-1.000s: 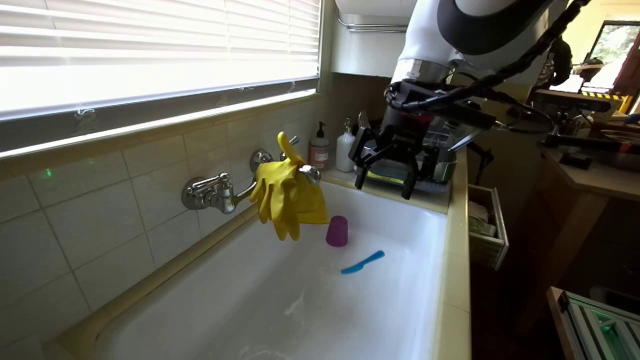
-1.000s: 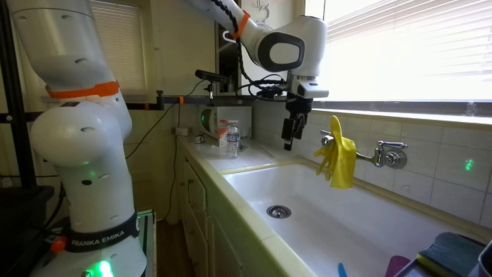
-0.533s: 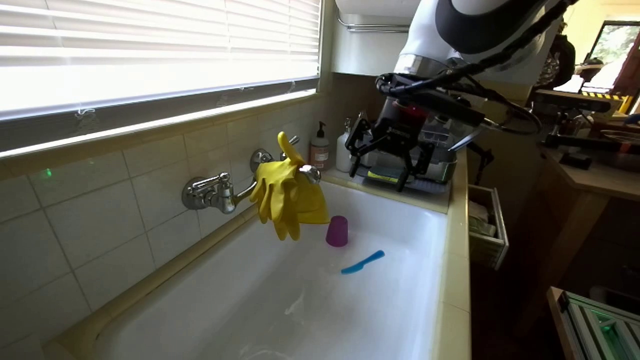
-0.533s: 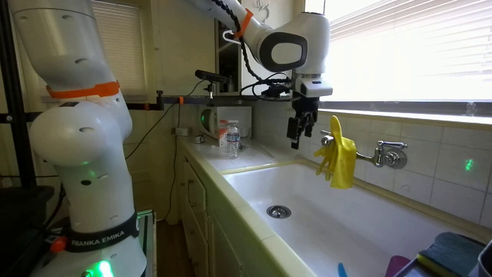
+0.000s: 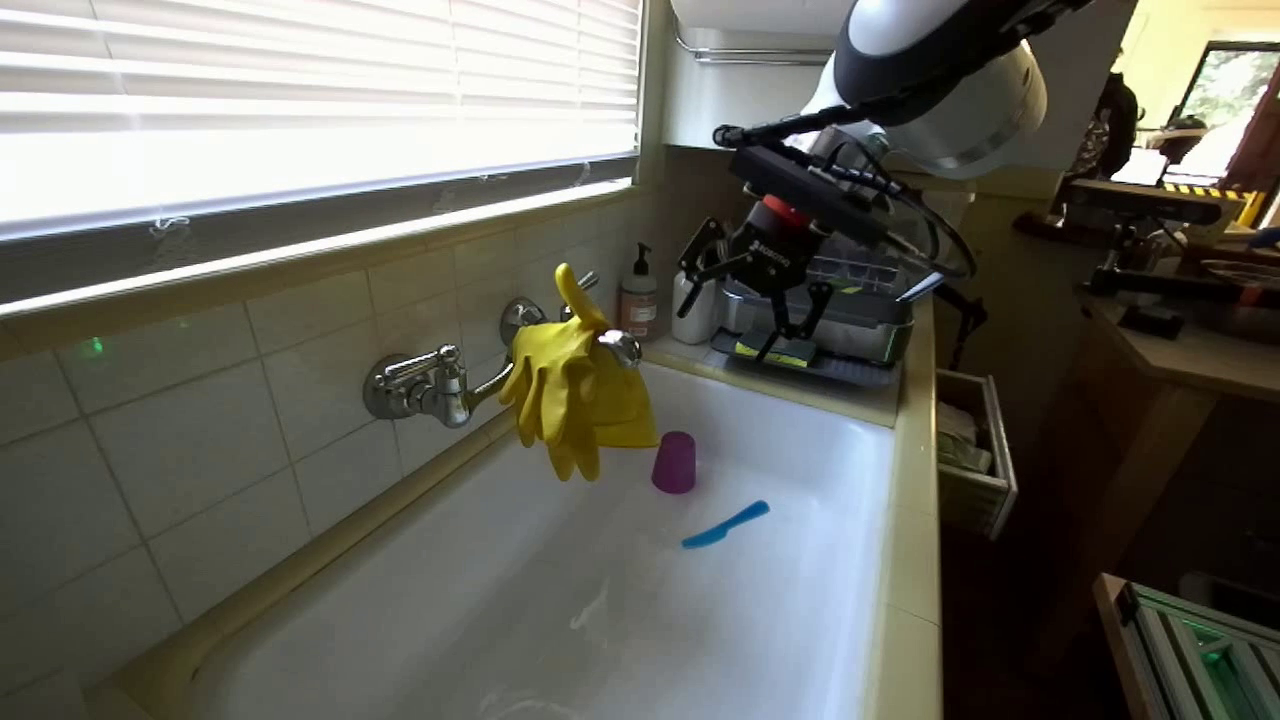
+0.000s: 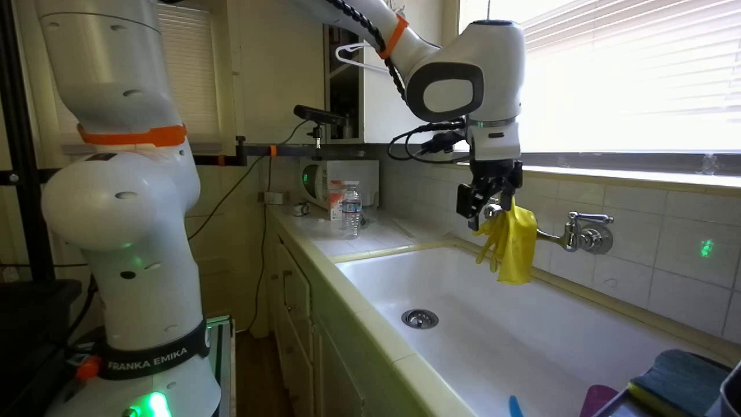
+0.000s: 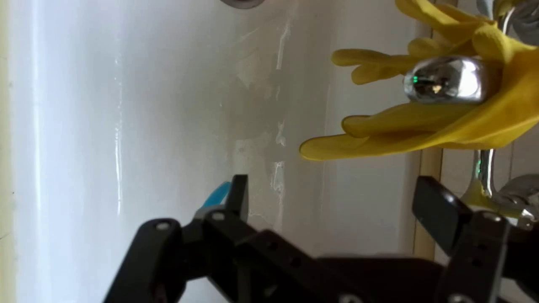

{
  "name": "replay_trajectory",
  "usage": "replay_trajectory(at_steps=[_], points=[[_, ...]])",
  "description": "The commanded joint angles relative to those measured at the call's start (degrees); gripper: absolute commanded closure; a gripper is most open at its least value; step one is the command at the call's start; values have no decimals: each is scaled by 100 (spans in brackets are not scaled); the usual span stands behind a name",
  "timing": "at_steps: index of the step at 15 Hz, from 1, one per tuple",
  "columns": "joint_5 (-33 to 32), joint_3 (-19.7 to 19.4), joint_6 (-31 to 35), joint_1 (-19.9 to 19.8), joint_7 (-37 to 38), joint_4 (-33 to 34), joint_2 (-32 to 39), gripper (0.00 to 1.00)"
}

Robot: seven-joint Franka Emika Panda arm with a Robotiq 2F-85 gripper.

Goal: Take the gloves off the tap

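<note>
The white robot arm (image 6: 116, 223) stretches out over the long, pale sink (image 5: 790, 620); I take the step in hand to be the approach, with no grasp made yet. Next in bulk comes the chrome tap (image 5: 452, 393), set above the sink, and over its spout (image 7: 448, 80) hang the yellow gloves (image 5: 565, 385), slack and folded, their loose ends drooping clear of the sink floor. The next move probably calls for closing in on them, getting a fold of rubber between the jaws, gripping it firmly, and then drawing the pair up and off past the spout's rounded end.

The pincer (image 7: 337, 202) has its jaws spread wide with nothing in their hold. In the wrist view the gloves lie up and to the right of the gap between the jaws, apart from them. In an exterior view the pincer (image 6: 490, 214) overlaps the top of the gloves, but depth is hard to read there, so I can't be sure how near it comes.

Smaller still, a purple cup (image 5: 674, 463) stands in the sink, and a slim blue utensil (image 5: 727, 525) lies near it.
</note>
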Motion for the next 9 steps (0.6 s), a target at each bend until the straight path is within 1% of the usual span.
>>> replay_trajectory(at_steps=[1,5,9], points=[[711,-69,216,39,161,277,455,0],[1449,-72,281,29,117,505,800,0],[1978,-65,316,19,91,699,1105,0]])
